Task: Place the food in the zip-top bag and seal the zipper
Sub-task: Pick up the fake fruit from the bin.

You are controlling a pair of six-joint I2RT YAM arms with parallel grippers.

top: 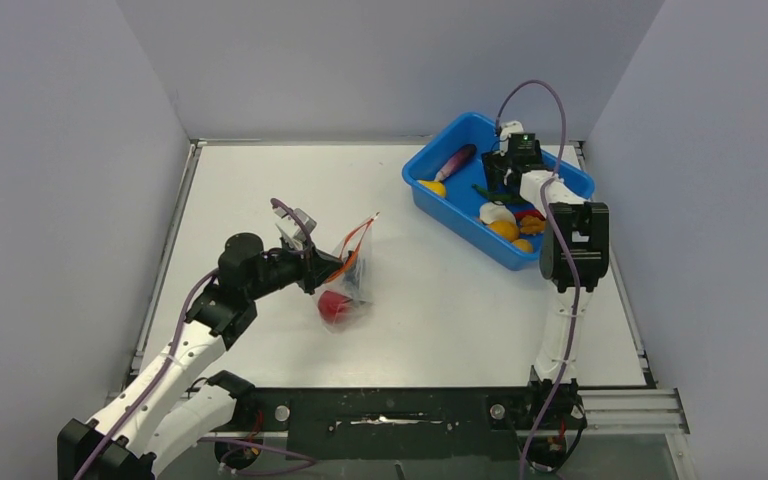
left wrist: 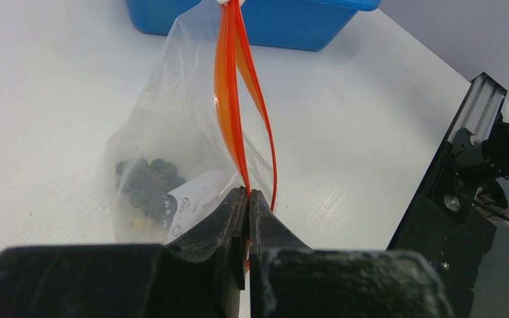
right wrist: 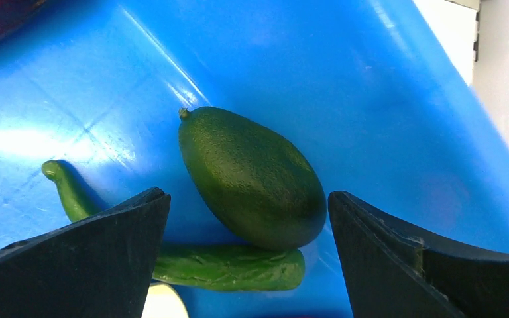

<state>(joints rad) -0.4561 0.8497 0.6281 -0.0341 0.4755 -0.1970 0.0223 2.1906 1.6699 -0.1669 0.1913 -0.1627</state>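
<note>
Pinches the zipper (left wrist: 225, 99) of the zip-top bag (left wrist: 166, 119) with the left fingers (left wrist: 228, 218), closed tight on the red-orange strip. Holds the bag mouth-up above the table (top: 440, 320), with a red ball (top: 335, 306) and dark grapes (left wrist: 147, 185) inside. Spreads the right fingers (right wrist: 106, 252) wide inside the blue tub (top: 460, 215), either side of a green avocado (right wrist: 252, 175), gripping nothing. Beside the avocado, a long green piece (right wrist: 225, 268); farther along the tub, a purple eggplant (top: 455, 160).

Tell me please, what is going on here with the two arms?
The left pincer is shut on the mouth edge of the zip-top bag, beside its zipper, which is unsealed. A red ball and dark grapes are inside already. The right pincer is open in the blue tub, its jaws either side of a green avocado.
</note>
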